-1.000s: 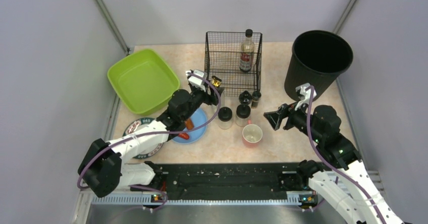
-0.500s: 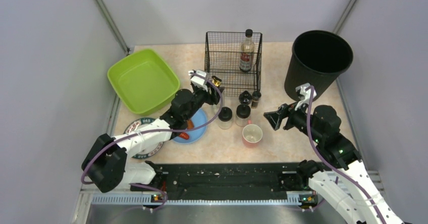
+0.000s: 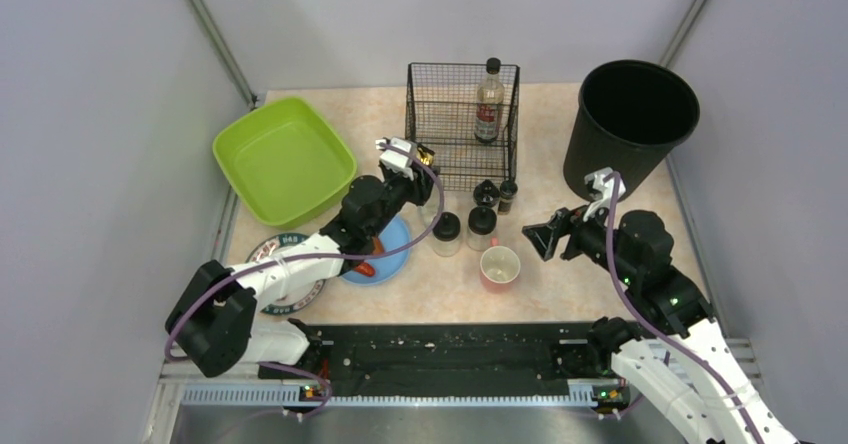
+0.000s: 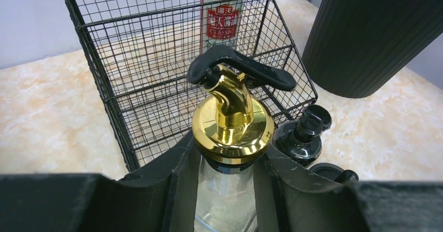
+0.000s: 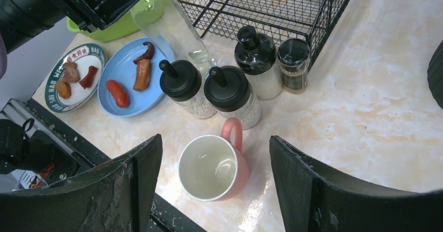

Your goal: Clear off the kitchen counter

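The beige stone-look worktop [image 3: 440, 289] lies beneath both arms. The left fingers [image 4: 180, 169] stand just in front of a black wire basket [image 4: 130, 85]. They are narrowly parted on either side of the neck of a clear glass bottle [image 4: 232, 125] with a gold cap. They sit right against the glass, and grip it.

The right fingers [image 5: 130, 190] are spread wide and hold nothing, hovering above a pink mug [image 5: 214, 166] on the worktop.

Only the right wrist view shows the bottle's base down at the worktop, beside a blue plate [image 5: 123, 67] of sausage pieces. Only the overhead view shows the whole lime-green tub [image 3: 285, 159] at far left and the black bin's [image 3: 630, 124] open mouth at far right.
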{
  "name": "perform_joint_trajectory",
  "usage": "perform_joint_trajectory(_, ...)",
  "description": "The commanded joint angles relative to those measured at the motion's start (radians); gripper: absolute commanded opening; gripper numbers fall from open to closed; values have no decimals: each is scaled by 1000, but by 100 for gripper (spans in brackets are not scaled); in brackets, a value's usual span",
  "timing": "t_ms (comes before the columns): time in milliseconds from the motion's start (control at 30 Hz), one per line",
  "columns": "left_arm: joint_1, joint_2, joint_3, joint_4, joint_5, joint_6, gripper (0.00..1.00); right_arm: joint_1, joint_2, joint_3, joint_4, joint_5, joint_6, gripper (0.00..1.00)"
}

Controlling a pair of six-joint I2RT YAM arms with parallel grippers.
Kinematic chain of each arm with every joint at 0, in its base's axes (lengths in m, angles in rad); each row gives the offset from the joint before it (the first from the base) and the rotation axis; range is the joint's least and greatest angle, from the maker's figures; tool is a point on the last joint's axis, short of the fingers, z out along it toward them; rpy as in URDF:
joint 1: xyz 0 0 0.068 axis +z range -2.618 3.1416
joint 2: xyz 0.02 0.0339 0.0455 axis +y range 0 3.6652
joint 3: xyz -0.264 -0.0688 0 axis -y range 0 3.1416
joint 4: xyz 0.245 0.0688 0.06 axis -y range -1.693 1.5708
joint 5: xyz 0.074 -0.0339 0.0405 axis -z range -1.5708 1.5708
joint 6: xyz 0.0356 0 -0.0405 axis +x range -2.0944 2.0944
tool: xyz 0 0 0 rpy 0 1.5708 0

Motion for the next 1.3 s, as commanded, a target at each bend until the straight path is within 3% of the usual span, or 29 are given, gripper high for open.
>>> perform_joint_trajectory(0,-2,2,35,26,-22,3,0,14,-15,5,12,-4,14,73)
perform_joint_trajectory(400,-3,-100,171,-166,-95,100,0,15,-8,7,31,-15,39,73)
perform_joint_trajectory(933,-3,-211,345,-405,-144,108,0,15,-4,-1,50,-19,63,73)
perform_joint_trajectory(1267,-3,-140,596,-528,-136,112,0,15,-11,-8,56,-28,68,73)
